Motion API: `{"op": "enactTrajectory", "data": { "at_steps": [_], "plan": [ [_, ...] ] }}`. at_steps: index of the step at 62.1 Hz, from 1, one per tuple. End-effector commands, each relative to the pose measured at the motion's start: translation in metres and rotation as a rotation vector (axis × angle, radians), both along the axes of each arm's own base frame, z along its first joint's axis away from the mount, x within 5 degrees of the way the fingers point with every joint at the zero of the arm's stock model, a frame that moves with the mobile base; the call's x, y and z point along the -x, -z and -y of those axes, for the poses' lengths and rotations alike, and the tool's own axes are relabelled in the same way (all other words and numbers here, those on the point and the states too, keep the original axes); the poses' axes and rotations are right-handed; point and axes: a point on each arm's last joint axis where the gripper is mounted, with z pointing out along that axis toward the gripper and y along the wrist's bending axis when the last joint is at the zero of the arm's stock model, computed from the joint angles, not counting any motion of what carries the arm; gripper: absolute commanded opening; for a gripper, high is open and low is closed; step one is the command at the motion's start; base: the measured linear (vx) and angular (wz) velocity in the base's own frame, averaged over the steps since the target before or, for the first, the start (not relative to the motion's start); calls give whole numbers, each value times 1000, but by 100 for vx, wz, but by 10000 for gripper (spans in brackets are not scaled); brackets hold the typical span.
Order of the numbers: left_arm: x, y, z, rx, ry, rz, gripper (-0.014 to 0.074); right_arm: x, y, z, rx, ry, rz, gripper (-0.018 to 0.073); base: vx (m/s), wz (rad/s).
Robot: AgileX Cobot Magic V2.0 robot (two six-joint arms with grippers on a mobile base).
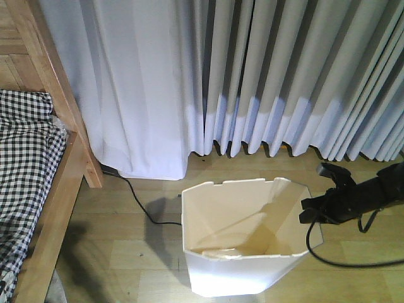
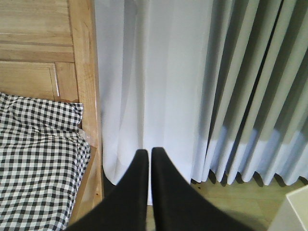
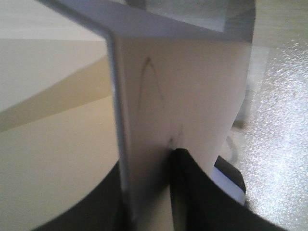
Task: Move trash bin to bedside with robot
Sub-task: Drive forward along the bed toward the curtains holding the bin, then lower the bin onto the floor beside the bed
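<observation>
The white trash bin point(image 1: 233, 274) stands on the wooden floor point(image 1: 126, 252), low in the front view at about 6 o'clock, with its cream inside showing. The bed is over at 9 o'clock. It has a light-brown bed frame point(image 1: 63, 183) with black-and-white checked bedding point(image 1: 25, 158). A strip of floor lies between bed and bin, so the two are apart. The right gripper point(image 1: 307, 211) comes in from 3 o'clock on a thin black arm point(image 1: 372, 189) and sits on the bin's rim on that side. In the right wrist view its fingers point(image 3: 192, 192) are squeezed onto the bin's thin wall, one inside and one outside. The left gripper point(image 2: 147, 154) hangs in the air and its fingers point(image 2: 130, 192) are pressed almost together with only a thin slit between them — they hold nothing. It points at the pale curtains point(image 2: 159, 72), with the bed at its 9 o'clock. A black cable point(image 1: 142, 205) runs over the floor from under the curtains, at the bin's 10 o'clock.
</observation>
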Motion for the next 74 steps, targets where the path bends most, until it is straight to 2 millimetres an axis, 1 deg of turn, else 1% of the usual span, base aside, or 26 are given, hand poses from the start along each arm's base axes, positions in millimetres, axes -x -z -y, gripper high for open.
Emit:
{"op": "enactTrajectory", "data": {
  "at_steps": [1,10,19,35,45,55,59,64,74],
  "plan": [
    [-1,-1,0,10,-4,63,-6,-21,-17,-4,-150,27,6,-3,0,0],
    [-1,-1,0,10,-4,63,-6,-40,4,2,-132,24,-1,-2,0,0],
    [-1,-1,0,10,-4,63,-6,-61,27,10,-100,58,-7,1,0,0],
    [-1,-1,0,10,-4,63,-6,-88,58,16,-108,52,16,8,0,0],
    [-1,-1,0,10,-4,63,-6,-99,83,8,-102,23,22,11,0,0],
    [-1,-1,0,10,-4,63,-6,-111,100,-3,-102,15,38,12,0,0],
    [-1,-1,0,10,-4,63,-6,-115,107,-2,-100,27,34,13,0,0],
    [-1,-1,0,10,-4,63,-6,-114,119,-3,-106,39,15,15,0,0],
    [-1,-1,0,10,-4,63,-6,-114,137,-4,-116,37,14,19,0,0]
  ]
}}
